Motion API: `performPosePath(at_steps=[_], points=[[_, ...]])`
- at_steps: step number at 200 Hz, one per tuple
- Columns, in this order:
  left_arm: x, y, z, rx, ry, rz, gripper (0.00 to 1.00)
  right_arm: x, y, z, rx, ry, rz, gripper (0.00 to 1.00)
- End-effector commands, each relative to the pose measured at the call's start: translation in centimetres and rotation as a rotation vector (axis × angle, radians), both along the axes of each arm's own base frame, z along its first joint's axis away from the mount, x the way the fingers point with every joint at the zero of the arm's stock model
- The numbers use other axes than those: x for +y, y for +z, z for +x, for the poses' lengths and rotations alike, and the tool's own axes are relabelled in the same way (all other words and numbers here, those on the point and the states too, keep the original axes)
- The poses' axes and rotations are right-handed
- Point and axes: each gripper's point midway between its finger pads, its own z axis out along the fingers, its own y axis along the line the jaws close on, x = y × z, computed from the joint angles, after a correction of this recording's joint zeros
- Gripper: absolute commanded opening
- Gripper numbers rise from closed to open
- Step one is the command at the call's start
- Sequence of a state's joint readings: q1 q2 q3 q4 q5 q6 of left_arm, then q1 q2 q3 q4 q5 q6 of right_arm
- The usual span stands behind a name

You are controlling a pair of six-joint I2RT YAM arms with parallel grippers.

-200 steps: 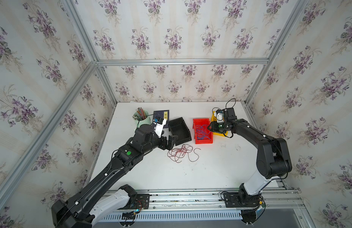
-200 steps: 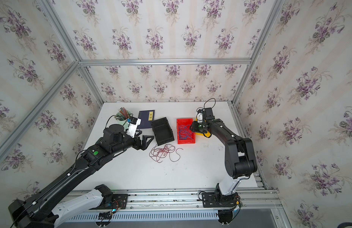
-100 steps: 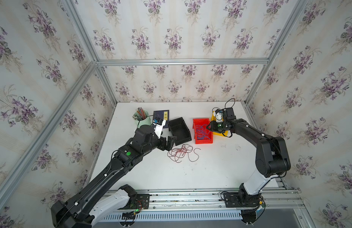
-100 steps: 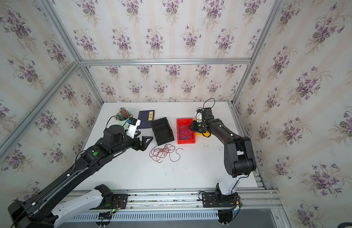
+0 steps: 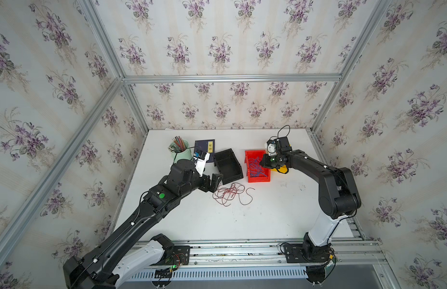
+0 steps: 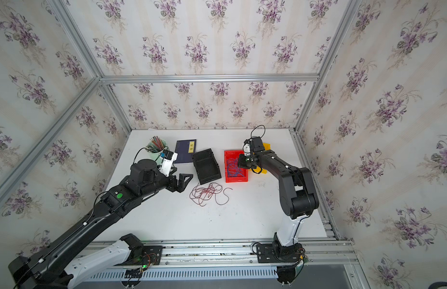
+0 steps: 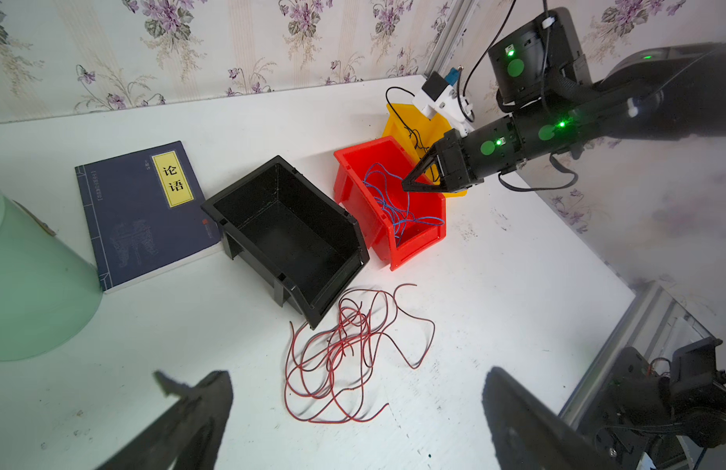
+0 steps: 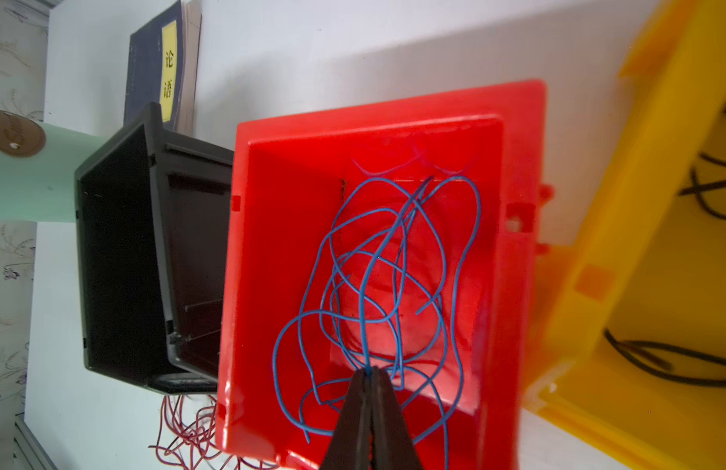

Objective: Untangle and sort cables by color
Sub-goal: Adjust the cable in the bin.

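A loose tangle of red cables point(image 5: 230, 194) point(image 6: 207, 192) point(image 7: 345, 350) lies on the white table in front of the bins. Blue cables point(image 8: 385, 264) point(image 7: 390, 203) point(image 5: 255, 167) are piled in the red bin point(image 5: 257, 180) point(image 8: 272, 244). Black cables point(image 8: 678, 358) lie in the yellow bin point(image 8: 638, 244) point(image 5: 280, 170). My right gripper point(image 8: 369, 370) point(image 7: 406, 185) point(image 5: 262, 162) hangs over the red bin, shut on one blue cable strand at its tips. My left gripper point(image 7: 345, 382) point(image 5: 215, 182) point(image 6: 186, 180) stands open beside the red tangle, holding nothing.
An empty black bin point(image 5: 227, 165) point(image 7: 280, 162) stands left of the red bin, its front corner next to the red tangle. A dark blue book point(image 5: 207, 147) and a green cup of pencils point(image 5: 178, 147) sit at the back left. Walls close in the table.
My right gripper has shut on a blue cable strand in the red bin. The left arm has not moved.
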State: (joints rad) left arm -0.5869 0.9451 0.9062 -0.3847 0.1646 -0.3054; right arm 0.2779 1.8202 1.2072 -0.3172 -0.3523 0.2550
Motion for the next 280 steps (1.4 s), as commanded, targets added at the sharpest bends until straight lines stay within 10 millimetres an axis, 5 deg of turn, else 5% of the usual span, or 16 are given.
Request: performPosePath(at_steps=[1, 54, 86, 141, 200, 212, 218, 221, 264, 280], points=[[0.5, 0.0, -0.1, -0.009, 0.012, 0.017, 0.99, 0.6, -1.0, 0.3, -0.006, 0.029, -0.043, 0.06], [1.4, -0.3, -0.4, -0.006, 0.040, 0.022, 0.99, 1.8, -4.6, -0.2, 0.040, 0.086, -0.158, 0.07], [1.9, -0.2, -0.5, -0.008, 0.055, 0.033, 0.99, 2.0, -3.6, -0.1, 0.011, 0.094, -0.183, 0.18], [1.8, 0.3, 0.1, -0.029, 0.076, 0.003, 0.99, 1.7, 1.6, 0.2, -0.075, 0.081, -0.177, 0.41], [1.9, 1.2, 0.5, -0.052, 0.100, -0.021, 0.99, 0.7, 7.5, -0.6, -0.167, 0.063, -0.185, 0.49], [2.4, 1.5, 0.6, -0.054, 0.131, -0.026, 0.99, 0.4, 9.0, -0.8, -0.197, 0.054, -0.187, 0.65], [2.6, 1.6, 0.6, -0.055, 0.148, -0.031, 0.99, 0.2, 9.9, -0.8, -0.219, 0.048, -0.187, 0.96], [2.7, 1.6, 0.6, -0.055, 0.155, -0.032, 0.99, 0.2, 10.3, -0.9, -0.229, 0.046, -0.187, 0.99], [4.0, 1.7, 0.5, -0.055, 0.225, -0.056, 0.99, -0.8, 17.4, -1.5, -0.416, -0.015, -0.137, 1.00], [4.5, 1.7, 0.1, -0.050, 0.244, -0.064, 0.99, -3.2, 19.4, -1.2, -0.453, -0.232, -0.108, 1.00]])
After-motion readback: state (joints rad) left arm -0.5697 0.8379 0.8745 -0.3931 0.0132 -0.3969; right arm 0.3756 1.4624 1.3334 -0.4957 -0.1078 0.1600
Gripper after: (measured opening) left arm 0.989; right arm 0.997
